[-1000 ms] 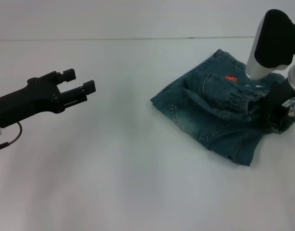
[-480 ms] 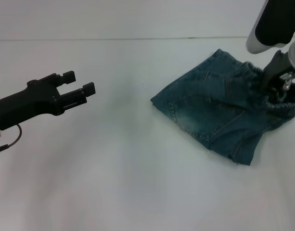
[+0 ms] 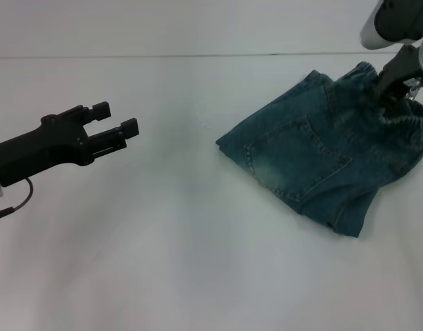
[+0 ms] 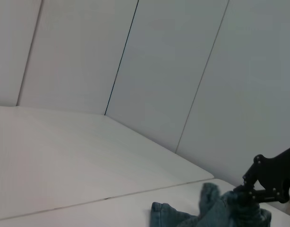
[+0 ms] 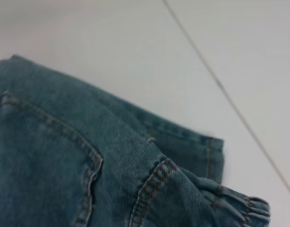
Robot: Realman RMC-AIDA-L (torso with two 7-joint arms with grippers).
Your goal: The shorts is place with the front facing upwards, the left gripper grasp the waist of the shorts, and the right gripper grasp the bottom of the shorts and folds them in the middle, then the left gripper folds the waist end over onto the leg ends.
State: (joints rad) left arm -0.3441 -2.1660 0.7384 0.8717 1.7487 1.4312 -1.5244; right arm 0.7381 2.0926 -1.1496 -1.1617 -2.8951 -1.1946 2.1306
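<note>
Blue denim shorts (image 3: 315,162) lie at the right of the white table (image 3: 170,241), with a back pocket facing up. The gathered waistband (image 3: 397,117) is at the far right and stands lifted. My right gripper (image 3: 393,88) is at that raised waist end, shut on the fabric. My left gripper (image 3: 118,118) hovers open over bare table far to the left of the shorts, holding nothing. The right wrist view shows the pocket stitching and the denim (image 5: 64,161) close up. The left wrist view shows the shorts (image 4: 206,215) and the right gripper (image 4: 258,191) far off.
The table's back edge (image 3: 198,56) meets a pale wall. White table surface lies between my left gripper and the shorts, and in front of them.
My right gripper has moved up and back to the right with the waist end, pulling it off the shorts so they lie opened out. The left arm has stayed put.
</note>
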